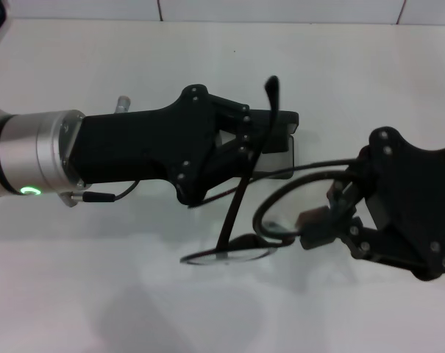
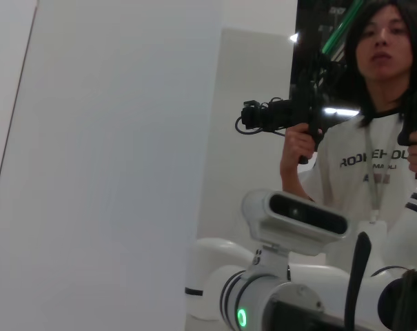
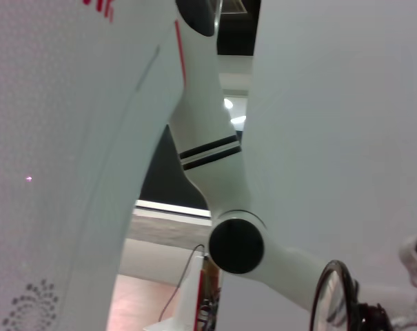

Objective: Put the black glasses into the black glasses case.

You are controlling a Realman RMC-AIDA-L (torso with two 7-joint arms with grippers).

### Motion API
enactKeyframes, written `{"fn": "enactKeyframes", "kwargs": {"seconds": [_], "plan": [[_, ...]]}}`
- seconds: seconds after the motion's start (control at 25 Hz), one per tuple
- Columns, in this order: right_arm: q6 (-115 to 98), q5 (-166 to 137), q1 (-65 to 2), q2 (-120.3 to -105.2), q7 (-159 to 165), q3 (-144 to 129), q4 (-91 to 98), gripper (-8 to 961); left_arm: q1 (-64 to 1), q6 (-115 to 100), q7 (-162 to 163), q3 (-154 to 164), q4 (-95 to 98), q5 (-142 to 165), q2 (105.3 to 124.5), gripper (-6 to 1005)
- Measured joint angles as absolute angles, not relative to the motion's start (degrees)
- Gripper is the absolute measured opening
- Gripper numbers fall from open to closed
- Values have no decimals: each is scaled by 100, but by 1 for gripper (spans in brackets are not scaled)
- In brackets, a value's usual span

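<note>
In the head view the black glasses [image 1: 270, 220] hang tilted above the white table, one lens [image 1: 229, 256] low and one temple arm [image 1: 246, 173] pointing up. My right gripper [image 1: 315, 226] comes in from the right and is shut on the frame beside the lenses. My left gripper [image 1: 270, 143] reaches in from the left and is closed in the air above the black glasses case [image 1: 281, 156], of which only a black end and grey lining show; the rest is hidden under the hand. A temple tip shows in the left wrist view [image 2: 360, 272]. A lens rim shows in the right wrist view [image 3: 327, 298].
The white table [image 1: 97, 279] runs to a tiled wall at the back. A loose black cable [image 1: 108, 195] hangs from the left wrist. A person holding hand controllers [image 2: 373, 148] stands behind the robot in the left wrist view.
</note>
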State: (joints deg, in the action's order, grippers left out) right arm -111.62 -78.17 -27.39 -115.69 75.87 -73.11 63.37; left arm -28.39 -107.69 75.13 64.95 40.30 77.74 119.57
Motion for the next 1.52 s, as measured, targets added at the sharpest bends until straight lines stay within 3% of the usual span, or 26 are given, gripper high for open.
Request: {"fn": "enactKeyframes", "kwargs": {"seconds": [1.52], "plan": [[-10869, -7697, -2749, -11584, 7382, -7233, 6160, 47, -2743, -10943, 7463, 6512, 3972, 7742, 11970, 50]]}}
